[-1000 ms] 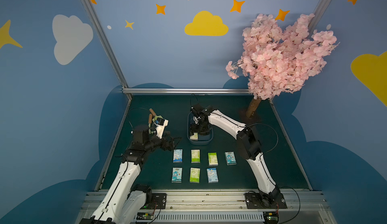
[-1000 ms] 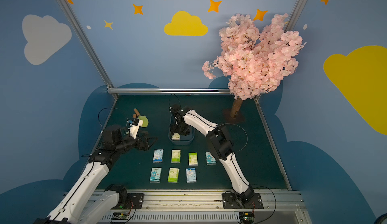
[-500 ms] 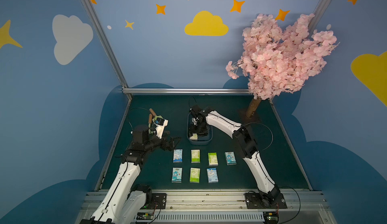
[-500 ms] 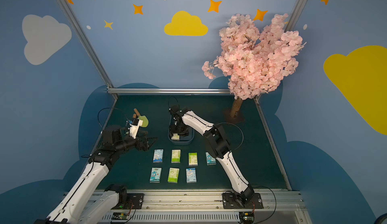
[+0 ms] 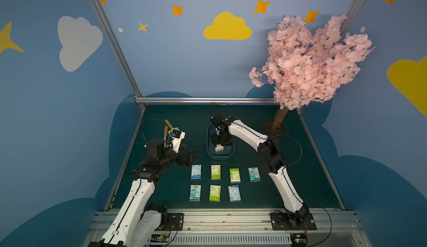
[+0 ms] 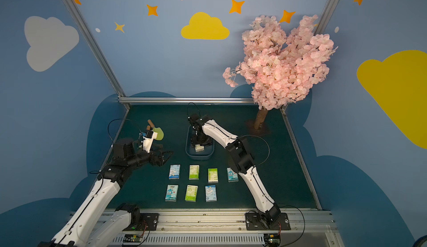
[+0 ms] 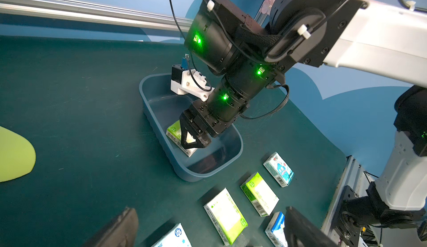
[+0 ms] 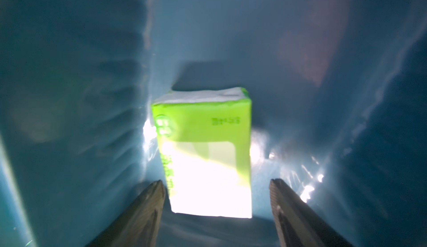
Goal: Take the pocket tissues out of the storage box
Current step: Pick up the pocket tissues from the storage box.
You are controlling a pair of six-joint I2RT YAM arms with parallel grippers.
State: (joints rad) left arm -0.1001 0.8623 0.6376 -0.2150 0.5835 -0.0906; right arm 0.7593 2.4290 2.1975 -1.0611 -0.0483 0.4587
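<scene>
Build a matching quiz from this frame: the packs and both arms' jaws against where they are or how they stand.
1. pack in the right wrist view
2. seven packs
3. right jaws
4. left jaws

A. open, empty, over the mat outside the storage box
B. open, straddling a pack inside the box
C. lying in the box
D. two rows on the mat

Pairs: 1-C, 2-D, 3-B, 4-A

All views share storage box (image 5: pixel 220 157)
</scene>
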